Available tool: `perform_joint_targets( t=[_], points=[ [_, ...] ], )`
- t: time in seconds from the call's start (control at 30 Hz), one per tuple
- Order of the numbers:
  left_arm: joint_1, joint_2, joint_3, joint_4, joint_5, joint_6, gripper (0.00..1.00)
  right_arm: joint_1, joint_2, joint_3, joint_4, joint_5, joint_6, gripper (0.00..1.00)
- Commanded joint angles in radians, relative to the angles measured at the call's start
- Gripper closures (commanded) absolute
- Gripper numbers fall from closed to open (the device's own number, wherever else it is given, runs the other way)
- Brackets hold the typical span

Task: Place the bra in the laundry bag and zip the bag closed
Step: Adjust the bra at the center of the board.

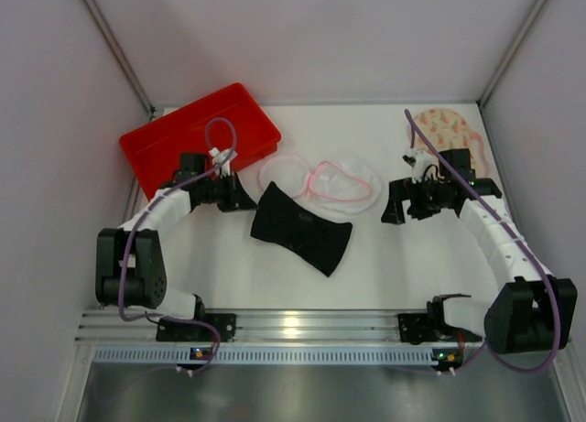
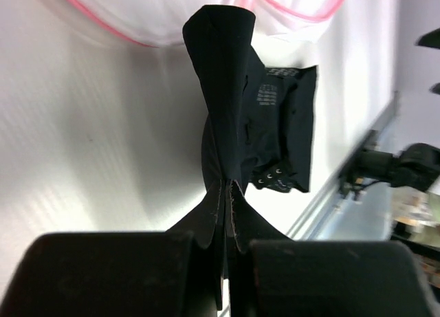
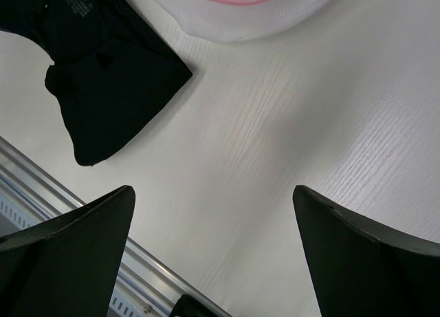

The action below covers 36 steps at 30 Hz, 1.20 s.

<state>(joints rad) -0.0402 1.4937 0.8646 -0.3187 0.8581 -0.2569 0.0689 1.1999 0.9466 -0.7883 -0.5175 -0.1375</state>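
The black bra lies spread on the white table, in the middle. My left gripper is at its left end, shut on the fabric. In the left wrist view the fingertips are pinched together on a raised fold of the bra. The laundry bag, white mesh with pink edging, lies just behind the bra, its opening loose. It also shows as a pale edge at the top of the left wrist view. My right gripper stands open to the right of the bag, over bare table, holding nothing.
A red tray sits at the back left, behind my left arm. A peach patterned fabric piece lies at the back right under my right arm. Walls close in both sides. A metal rail runs along the near edge.
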Motion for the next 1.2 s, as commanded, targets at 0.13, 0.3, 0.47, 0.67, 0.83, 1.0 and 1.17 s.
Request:
perform_joint_targets(
  t=[0.13, 0.3, 0.47, 0.67, 0.83, 1.0, 1.17],
  points=[
    [-0.243, -0.131, 0.12, -0.144, -0.391, 0.145, 1.0, -0.014, -0.017, -0.002, 0.051, -0.019, -0.002, 0.01],
    [-0.461, -0.133, 0.178, -0.201, -0.64, 0.176, 1.0, -0.012, -0.033, -0.005, 0.049, -0.009, -0.005, 0.0],
    [-0.588, -0.106, 0.238, -0.237, -0.763, 0.18, 1.0, -0.012, -0.03, -0.005, 0.049, -0.009, -0.007, 0.0],
    [-0.769, -0.015, 0.298, -0.266, -0.847, 0.165, 1.0, -0.012, -0.023, -0.005, 0.054, -0.018, 0.006, 0.01],
    [-0.863, 0.101, 0.367, -0.289, -0.932, 0.14, 1.0, -0.012, -0.031, -0.006, 0.055, -0.006, 0.006, 0.01],
    [-0.926, 0.184, 0.416, -0.29, -0.913, 0.119, 1.0, -0.015, -0.036, -0.008, 0.057, 0.007, 0.009, 0.01],
    [-0.986, 0.261, 0.455, -0.289, -0.909, 0.11, 1.0, -0.021, -0.04, -0.005, 0.052, 0.01, 0.009, 0.01]
  ],
)
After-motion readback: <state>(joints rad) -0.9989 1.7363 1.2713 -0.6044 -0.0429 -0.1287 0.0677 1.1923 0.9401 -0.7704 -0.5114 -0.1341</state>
